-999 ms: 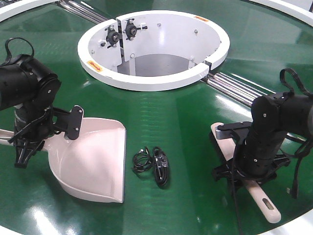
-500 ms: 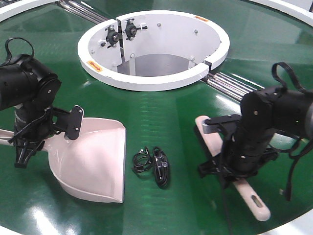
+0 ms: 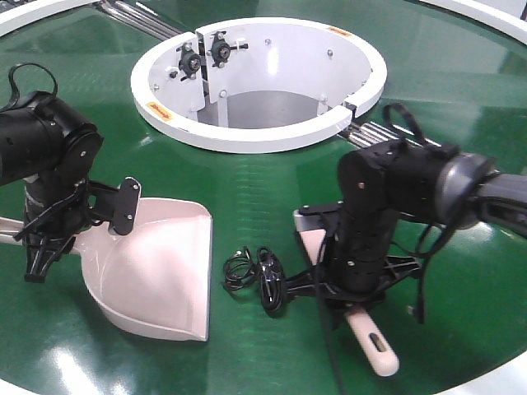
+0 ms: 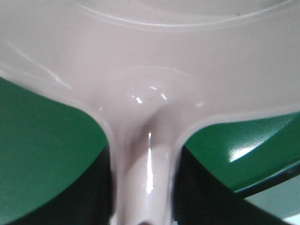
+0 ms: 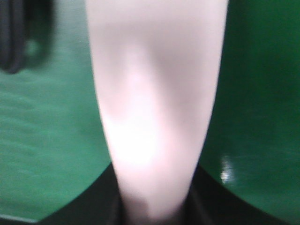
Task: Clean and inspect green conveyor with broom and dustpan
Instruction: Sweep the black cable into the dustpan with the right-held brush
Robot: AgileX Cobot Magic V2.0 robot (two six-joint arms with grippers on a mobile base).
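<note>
The beige dustpan lies flat on the green conveyor, its lip facing right. My left gripper is shut on its handle at the left edge; the left wrist view shows that handle running between the dark jaws of the left gripper. A tangled black cable lies just right of the dustpan's lip. The broom is low on the belt to the right of the cable, with my right gripper shut on its middle. In the right wrist view the broom fills the centre above the right gripper.
The white ring hub with its open well sits behind both arms. Silver rails run from it to the right, and more rails to the upper left. The belt's white outer rim is at the lower right.
My right arm has swept the broom leftward across the belt, from near the right edge to close beside the black cable. The left arm and dustpan have not moved.
</note>
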